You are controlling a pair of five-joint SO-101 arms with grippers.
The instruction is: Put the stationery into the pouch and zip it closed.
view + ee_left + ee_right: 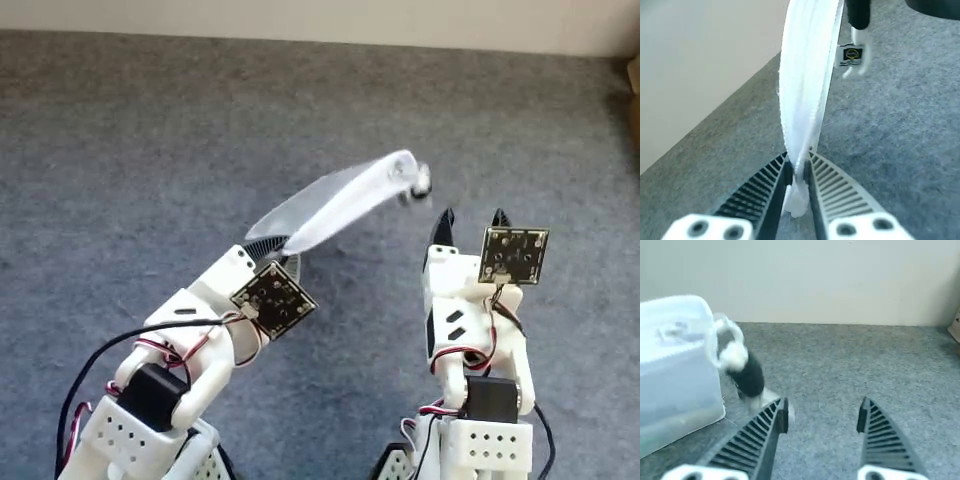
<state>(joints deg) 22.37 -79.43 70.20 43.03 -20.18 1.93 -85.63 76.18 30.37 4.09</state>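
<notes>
High view – pouch (pixel 340 205): translucent and long, it is over the middle of the grey bench (pixel 120 150) and runs slantwise from the left arm toward the right arm.
High view – left hand (pixel 283 244): it is at the near end of the pouch, closed on that end.
High view – right hand (pixel 470 218): its two dark fingers stand apart with nothing between them; it is just beside the far end of the pouch, not touching it.
High view – tag (pixel 420 185): small, black and white, it hangs at the far end of the pouch.
Left wrist view – left hand (pixel 797 172): the ribbed fingers are pressed together on the thin edge of the pouch (pixel 807 75), which is seen edge-on and goes straight away from the hand.
Left wrist view – tag (pixel 852 55): blurred, beside the far part of the pouch.
Right wrist view – right hand (pixel 822 415): wide open and holding nothing, above the bench.
Right wrist view – pouch (pixel 675 365): it is to one side of the hand, with the tag (pixel 742 370) dangling from its corner, near one finger.
Right wrist view – wall (pixel 815 280): pale, behind the bench.
</notes>
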